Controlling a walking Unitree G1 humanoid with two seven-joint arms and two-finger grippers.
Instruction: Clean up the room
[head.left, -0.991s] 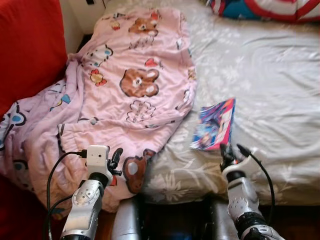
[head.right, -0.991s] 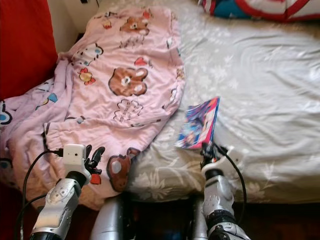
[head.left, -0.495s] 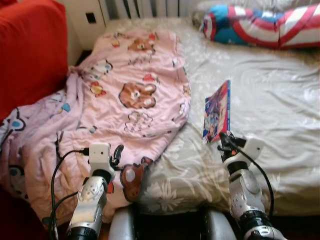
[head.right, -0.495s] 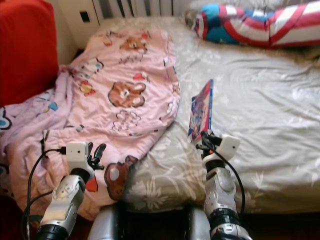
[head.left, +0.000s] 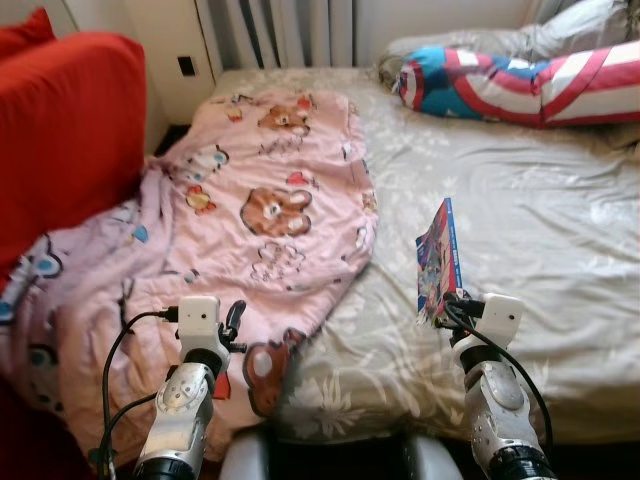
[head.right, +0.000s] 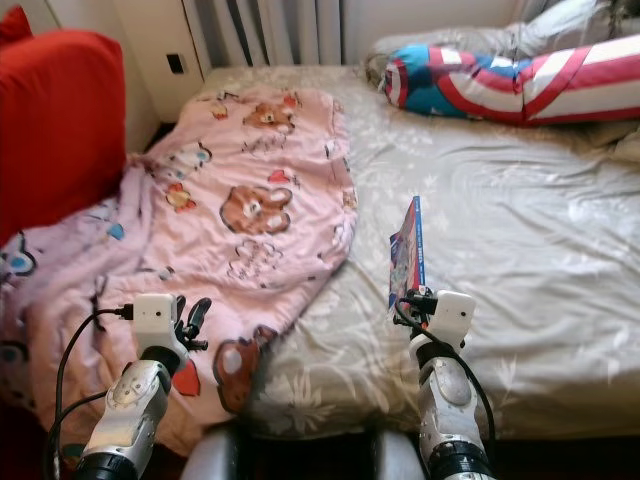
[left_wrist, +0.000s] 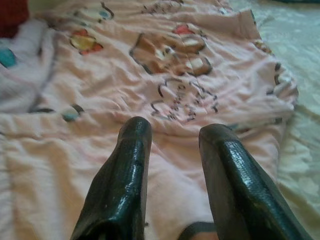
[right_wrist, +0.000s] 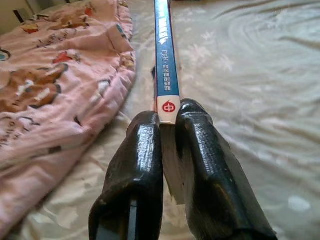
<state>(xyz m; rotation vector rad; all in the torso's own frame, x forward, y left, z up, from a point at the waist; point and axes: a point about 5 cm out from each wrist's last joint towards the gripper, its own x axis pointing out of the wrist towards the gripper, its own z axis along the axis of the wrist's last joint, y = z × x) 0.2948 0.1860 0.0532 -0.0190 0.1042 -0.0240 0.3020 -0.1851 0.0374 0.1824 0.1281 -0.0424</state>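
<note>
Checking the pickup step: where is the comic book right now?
The comic book is clamped on edge in the right tool, lifted above the grey floral bedsheet, just right of the pink bear blanket.

right gripper clamps book upright on edge; bare sheet ahead and to its right gives free passage up to pillow. pink blanket bunches to its left. left gripper parted over blanket, red cushion blocking its left.
</note>
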